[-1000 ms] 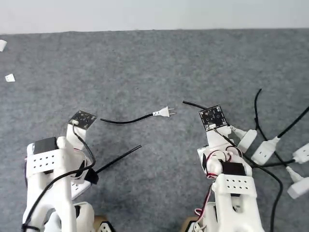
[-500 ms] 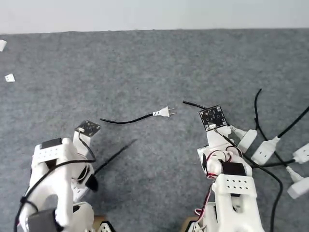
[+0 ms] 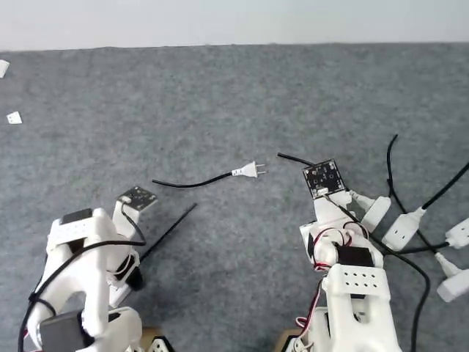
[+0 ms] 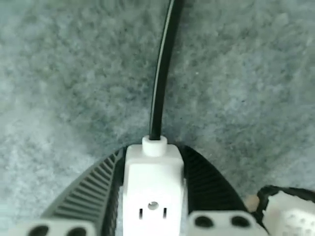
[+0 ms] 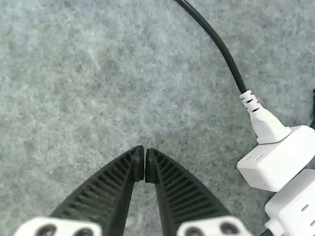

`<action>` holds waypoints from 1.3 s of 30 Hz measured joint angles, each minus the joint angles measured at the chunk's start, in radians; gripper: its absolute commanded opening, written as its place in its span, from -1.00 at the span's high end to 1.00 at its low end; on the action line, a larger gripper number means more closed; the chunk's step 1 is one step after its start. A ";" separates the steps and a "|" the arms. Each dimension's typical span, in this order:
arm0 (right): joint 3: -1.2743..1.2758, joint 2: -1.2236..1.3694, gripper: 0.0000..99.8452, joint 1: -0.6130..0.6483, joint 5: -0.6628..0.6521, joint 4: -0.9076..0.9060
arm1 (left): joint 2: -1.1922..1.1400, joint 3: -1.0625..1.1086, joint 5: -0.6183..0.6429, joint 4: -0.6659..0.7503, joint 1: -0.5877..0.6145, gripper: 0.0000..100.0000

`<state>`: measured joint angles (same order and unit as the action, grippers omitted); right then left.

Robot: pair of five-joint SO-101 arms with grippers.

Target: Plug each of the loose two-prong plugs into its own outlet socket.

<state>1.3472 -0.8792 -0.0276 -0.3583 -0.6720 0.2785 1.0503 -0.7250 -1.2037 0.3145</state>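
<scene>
We are listing:
- a bench wearing a grey, carpet-like covering;
- a pale wall running along its far edge;
- one small white scrap lying near the far left corner;
- a second white scrap sitting beyond it, at the view's edge.

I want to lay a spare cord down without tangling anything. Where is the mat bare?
The wide far strip of mat between the loose plug and the back wall is bare, bar paper scraps at its left end. Also open: between the left arm's cord and the right arm. Crowded: the right edge, with white sockets and black cords.
</scene>
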 measured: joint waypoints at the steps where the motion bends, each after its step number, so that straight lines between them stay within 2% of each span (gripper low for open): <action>1: 0.000 0.000 0.98 0.000 0.000 0.000 | -0.002 -0.012 -0.002 0.000 -0.025 0.97; 12: 0.000 0.000 0.98 0.000 0.000 0.000 | -0.002 -0.249 -0.006 0.035 -0.341 0.97; 15: 0.000 0.000 0.98 0.000 0.000 0.000 | -0.002 -0.247 -0.074 0.077 -0.404 0.97; 21: 0.000 0.000 0.98 0.000 0.000 0.003 | -0.006 -0.140 -0.341 0.183 -0.465 0.88; 24: 0.000 0.000 0.98 0.000 0.000 0.006 | -0.006 -0.129 -0.419 0.189 -0.505 0.77; 31: 0.003 0.000 0.98 0.000 0.000 0.026 | -0.006 -0.129 -0.387 0.195 -0.499 0.51; 35: 0.018 0.000 0.98 -0.002 0.000 0.037 | -0.006 -0.140 -0.377 0.176 -0.479 0.55; 39: 0.018 0.000 0.98 0.000 0.000 0.037 | -0.006 -0.235 -0.364 0.043 -0.470 0.64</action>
<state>1.3656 -0.8792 -0.0276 -0.3583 -0.6352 0.2723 0.8155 -1.0886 -1.1607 -0.1550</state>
